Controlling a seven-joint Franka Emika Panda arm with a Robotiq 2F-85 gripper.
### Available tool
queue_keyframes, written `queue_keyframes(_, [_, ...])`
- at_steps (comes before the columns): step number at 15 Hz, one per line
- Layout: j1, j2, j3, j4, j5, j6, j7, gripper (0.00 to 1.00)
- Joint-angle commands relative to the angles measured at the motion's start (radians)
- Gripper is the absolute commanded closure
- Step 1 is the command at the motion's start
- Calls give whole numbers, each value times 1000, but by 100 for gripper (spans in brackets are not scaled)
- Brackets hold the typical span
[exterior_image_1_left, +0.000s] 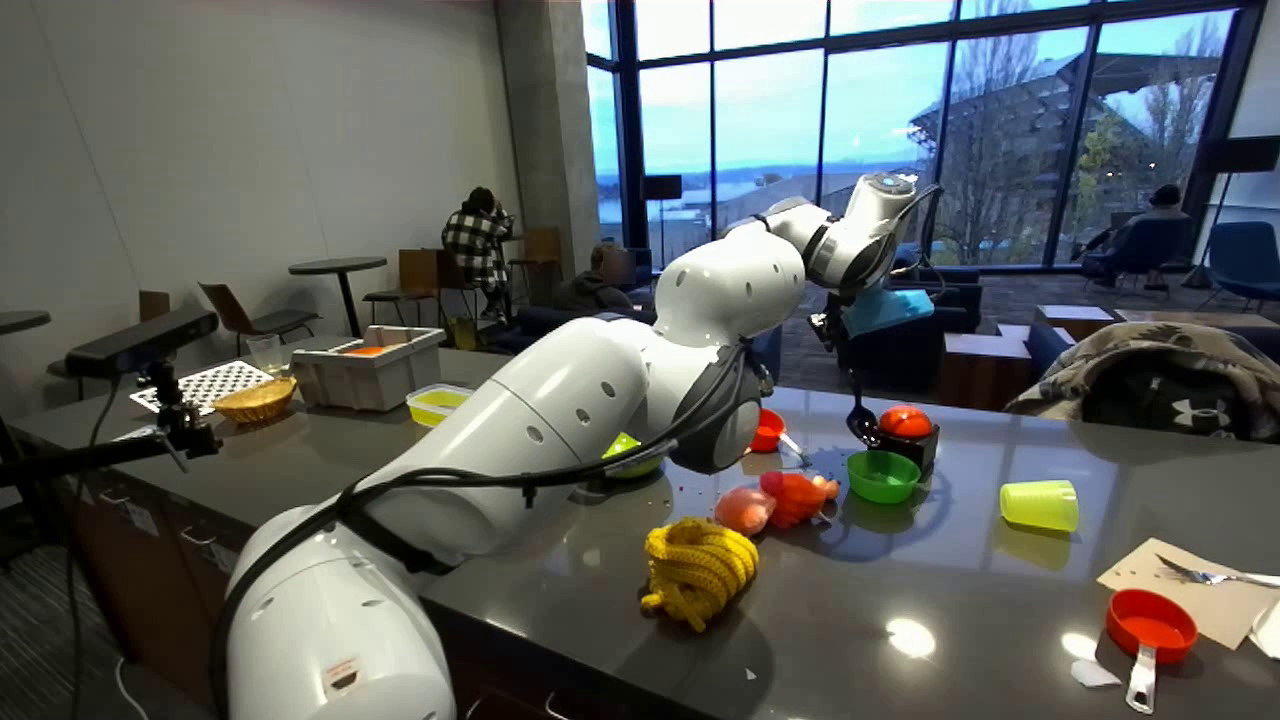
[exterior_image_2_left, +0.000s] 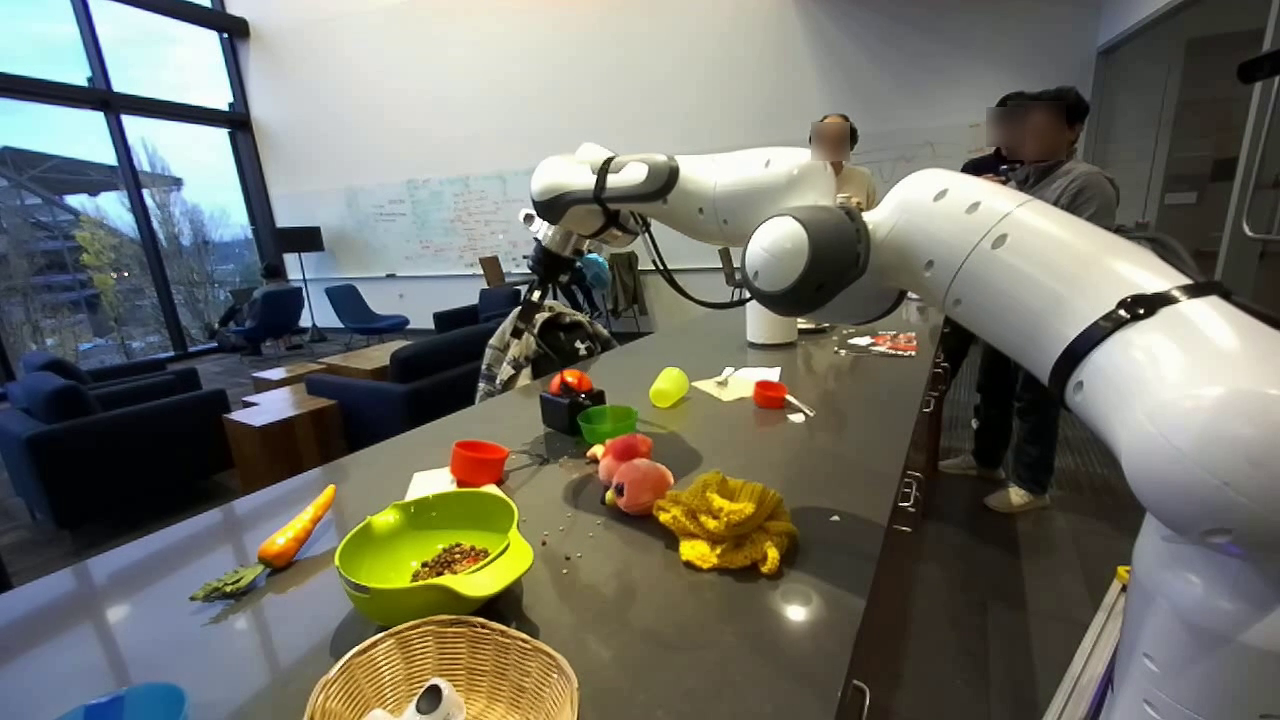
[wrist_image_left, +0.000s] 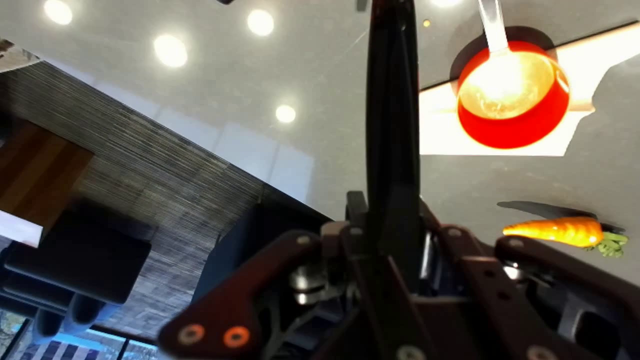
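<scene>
My gripper (exterior_image_1_left: 838, 335) is shut on the handle of a black spoon (exterior_image_1_left: 862, 422). The spoon hangs down over the counter; I cannot tell whether its bowl touches anything. The gripper also shows in an exterior view (exterior_image_2_left: 542, 285). In the wrist view the spoon (wrist_image_left: 393, 110) runs up from between the jaws (wrist_image_left: 387, 225). In both exterior views, a black box (exterior_image_2_left: 560, 411) with a red tomato (exterior_image_2_left: 570, 382) on top stands near the spoon. A green bowl (exterior_image_1_left: 884, 477) sits beside the box. A red measuring cup (wrist_image_left: 515, 130) and a carrot (wrist_image_left: 557, 231) lie to the right in the wrist view.
On the counter are a lime colander bowl (exterior_image_2_left: 390, 570) holding small beans, a wicker basket (exterior_image_2_left: 345, 690), a pink plush toy (exterior_image_2_left: 640, 485), a yellow knit cloth (exterior_image_1_left: 700, 570), a yellow cup (exterior_image_1_left: 1040, 505) and another red cup (exterior_image_1_left: 1150, 625). Dark chairs stand beyond the counter edge.
</scene>
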Motion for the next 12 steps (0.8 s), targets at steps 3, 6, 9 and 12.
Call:
queue_keyframes(3, [-14,-4,7,19,3,-68,5,94])
queue_keyframes(6, [-5,0,0,6,12,-47,23,77])
queue_keyframes(9, [-5,0,7,9,20,-59,50,77])
queue_keyframes(12, [-5,0,8,9,20,-60,53,77])
